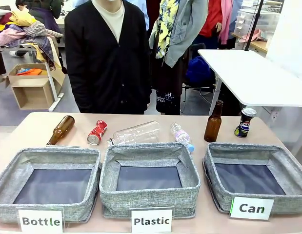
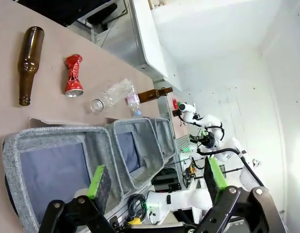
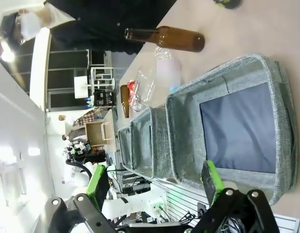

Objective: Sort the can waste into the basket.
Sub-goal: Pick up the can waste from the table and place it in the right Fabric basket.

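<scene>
Your red can (image 1: pixel 97 132) carries white marks; your dark blue-black can (image 1: pixel 245 122) has coloured print and a silver top; the basket (image 1: pixel 248 148) is grey weave with dark lining; its card (image 1: pixel 251 208) is white, lettered black; the upright bottle (image 1: pixel 213 123) is brown glass.

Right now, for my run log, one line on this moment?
red can: lying | dark can: upright beyond empty Can basket | left gripper: open | right gripper: open

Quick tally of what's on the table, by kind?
Cans: 2 (red can, dark can)
Brown bottles: 2 (lying brown bottle, upright brown bottle)
Plastic bottles: 2 (large plastic bottle, small plastic bottle)
Baskets: 3 (Bottle basket, Plastic basket, Can basket)
Total: 9
</scene>
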Controlling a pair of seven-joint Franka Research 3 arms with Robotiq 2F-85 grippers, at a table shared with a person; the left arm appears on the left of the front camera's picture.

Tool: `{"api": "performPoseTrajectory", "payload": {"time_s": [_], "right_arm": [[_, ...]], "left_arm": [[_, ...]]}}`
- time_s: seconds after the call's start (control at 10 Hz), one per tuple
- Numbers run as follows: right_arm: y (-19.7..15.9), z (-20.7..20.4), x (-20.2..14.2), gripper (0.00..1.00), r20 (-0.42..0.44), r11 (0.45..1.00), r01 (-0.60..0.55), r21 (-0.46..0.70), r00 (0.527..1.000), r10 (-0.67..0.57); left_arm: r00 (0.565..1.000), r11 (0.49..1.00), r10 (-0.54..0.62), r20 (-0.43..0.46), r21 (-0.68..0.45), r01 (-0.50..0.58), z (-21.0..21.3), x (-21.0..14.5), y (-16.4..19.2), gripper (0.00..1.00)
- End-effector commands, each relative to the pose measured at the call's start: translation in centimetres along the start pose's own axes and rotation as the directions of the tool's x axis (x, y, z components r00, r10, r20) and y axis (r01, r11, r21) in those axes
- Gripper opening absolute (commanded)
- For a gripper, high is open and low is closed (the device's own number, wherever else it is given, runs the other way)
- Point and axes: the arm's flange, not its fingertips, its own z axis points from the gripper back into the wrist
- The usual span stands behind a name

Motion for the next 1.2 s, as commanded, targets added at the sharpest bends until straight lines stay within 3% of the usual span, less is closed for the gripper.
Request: {"api": "performPoseTrajectory", "payload": {"time_s": [0.0,0.1,0.2,0.5,0.8,1.0,1.1], "right_arm": [[0.2,0.4,-0.1,1.0,0.001,1.0,-0.015,0.014,1.0,0.015],[0.2,0.4,-0.1,1.0,0.001,1.0,-0.015,0.014,1.0,0.015],[0.2,0.4,-0.1,1.0,0.001,1.0,-0.015,0.014,1.0,0.015],[0.2,0.4,-0.1,1.0,0.001,1.0,-0.015,0.014,1.0,0.015],[0.2,0.4,-0.1,1.0,0.001,1.0,-0.015,0.014,1.0,0.015],[0.2,0.4,-0.1,1.0,0.001,1.0,-0.015,0.014,1.0,0.015],[0.2,0.4,-0.1,1.0,0.001,1.0,-0.015,0.014,1.0,0.015]], "left_arm": [[1.0,1.0,-0.028,-0.013,-0.004,0.028,0.2,0.0,0.2,1.0],[1.0,1.0,0.0,0.0,0.0,0.0,0.0,0.0,0.0,1.0],[0.998,0.995,-0.064,0.013,0.074,0.063,0.4,-0.2,-2.0,1.0],[0.97,0.906,-0.207,-0.126,0.348,0.239,-6.9,2.9,-10.1,1.0],[0.926,0.743,-0.297,-0.234,0.553,0.378,-17.8,5.3,-12.6,1.0],[0.872,0.582,-0.381,-0.309,0.652,0.485,-23.7,5.8,-11.8,1.0],[0.848,0.549,-0.385,-0.365,0.648,0.528,-26.6,6.1,-10.8,1.0]]}}
